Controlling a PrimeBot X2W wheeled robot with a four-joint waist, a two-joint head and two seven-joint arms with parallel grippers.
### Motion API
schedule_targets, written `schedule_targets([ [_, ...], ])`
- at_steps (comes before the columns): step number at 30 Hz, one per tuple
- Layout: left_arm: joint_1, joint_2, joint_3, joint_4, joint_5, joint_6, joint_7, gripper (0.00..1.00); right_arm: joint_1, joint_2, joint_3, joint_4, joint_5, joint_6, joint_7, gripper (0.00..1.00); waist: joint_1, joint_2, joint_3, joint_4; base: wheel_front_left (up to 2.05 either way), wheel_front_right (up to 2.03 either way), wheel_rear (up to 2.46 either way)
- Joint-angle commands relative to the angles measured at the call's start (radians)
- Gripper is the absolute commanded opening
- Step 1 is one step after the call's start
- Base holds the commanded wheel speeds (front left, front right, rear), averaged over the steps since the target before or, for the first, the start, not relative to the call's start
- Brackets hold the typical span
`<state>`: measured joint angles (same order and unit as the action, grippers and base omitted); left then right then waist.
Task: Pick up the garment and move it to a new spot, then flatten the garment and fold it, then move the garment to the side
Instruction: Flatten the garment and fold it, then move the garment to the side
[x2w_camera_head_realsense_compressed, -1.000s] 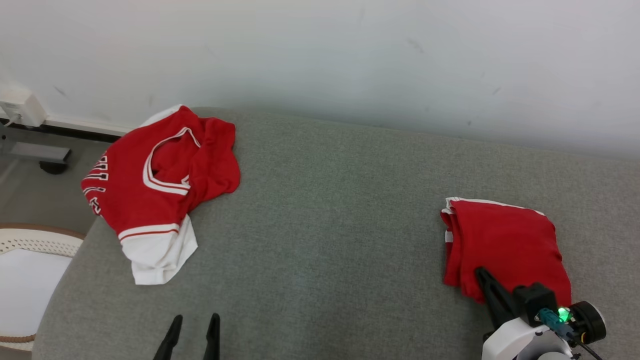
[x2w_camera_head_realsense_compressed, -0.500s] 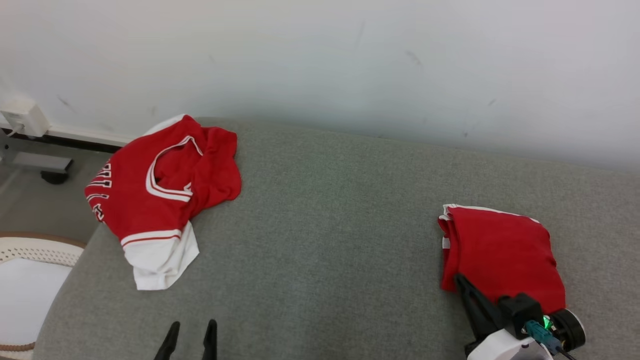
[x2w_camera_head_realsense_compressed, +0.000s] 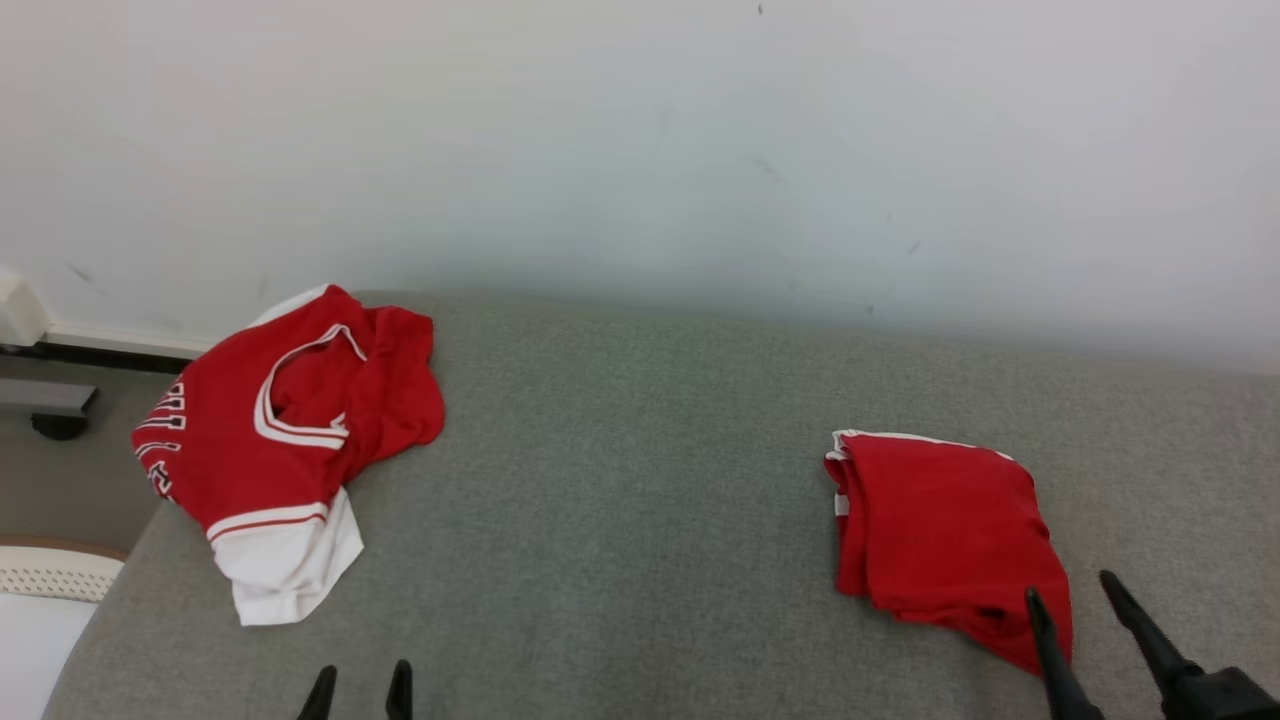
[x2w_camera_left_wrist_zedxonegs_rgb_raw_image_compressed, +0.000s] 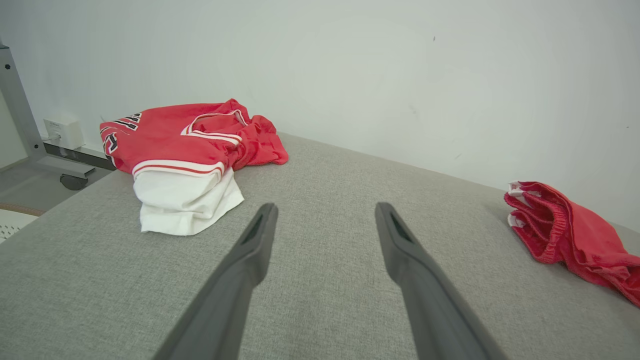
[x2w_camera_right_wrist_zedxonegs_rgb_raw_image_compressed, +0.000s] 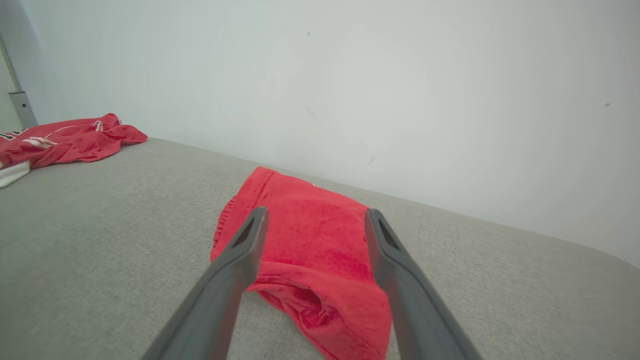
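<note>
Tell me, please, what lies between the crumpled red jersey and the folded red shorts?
Nothing: in the head view, the grey cushion between the crumpled red jersey and the folded red shorts is bare fabric.

— Where's the folded piece?
— The red shorts (x2w_camera_head_realsense_compressed: 935, 525) lie flat on the right part of the grey upholstered surface (x2w_camera_head_realsense_compressed: 640, 480). They are folded into a compact, roughly square packet. The gathered waistband and white trim are at its left edge, and the layers gape a little at the near corner.
— And the other one?
— The red jersey (x2w_camera_head_realsense_compressed: 280, 430) lies crumpled at the far left corner, well apart from the shorts. Its white-piped neckline faces up, and a white hem panel spills toward the near side.
</note>
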<state>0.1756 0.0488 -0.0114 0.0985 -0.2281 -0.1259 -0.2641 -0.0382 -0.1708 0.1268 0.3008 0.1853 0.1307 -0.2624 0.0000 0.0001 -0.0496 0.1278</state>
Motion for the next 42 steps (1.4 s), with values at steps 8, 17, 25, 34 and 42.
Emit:
schedule_targets([
  [8, 0.028, 0.003, 0.016, 0.006, 0.021, -0.004, 0.0, 1.0, 0.116, -0.016, -0.109, -0.104, 0.014, 0.0, -0.003, 1.0, 0.0, -0.0001, -0.024, -0.039, 0.0, 0.0, 0.0],
  [17, 0.034, 0.003, 0.006, 0.031, 0.026, -0.006, 0.0, 1.0, 0.213, 0.006, -0.184, -0.127, 0.04, 0.0, -0.003, 1.0, 0.0, -0.0001, -0.039, -0.064, 0.0, 0.0, 0.0],
  [25, 0.027, 0.003, -0.006, 0.037, 0.021, -0.006, 0.0, 1.0, 0.241, 0.031, -0.195, -0.112, 0.04, 0.0, -0.003, 1.0, 0.0, -0.0001, -0.039, -0.09, 0.0, 0.0, 0.0],
  [34, 0.02, 0.003, -0.009, 0.035, 0.021, -0.006, 0.0, 1.0, 0.227, 0.035, -0.184, -0.102, 0.04, 0.0, -0.003, 1.0, 0.0, -0.0001, -0.035, -0.103, 0.0, 0.0, 0.0],
  [42, 0.018, 0.003, -0.008, 0.036, 0.02, -0.006, 0.0, 1.0, 0.217, 0.035, -0.176, -0.093, 0.041, 0.0, -0.003, 1.0, 0.0, -0.0001, -0.035, -0.116, 0.0, 0.0, 0.0],
])
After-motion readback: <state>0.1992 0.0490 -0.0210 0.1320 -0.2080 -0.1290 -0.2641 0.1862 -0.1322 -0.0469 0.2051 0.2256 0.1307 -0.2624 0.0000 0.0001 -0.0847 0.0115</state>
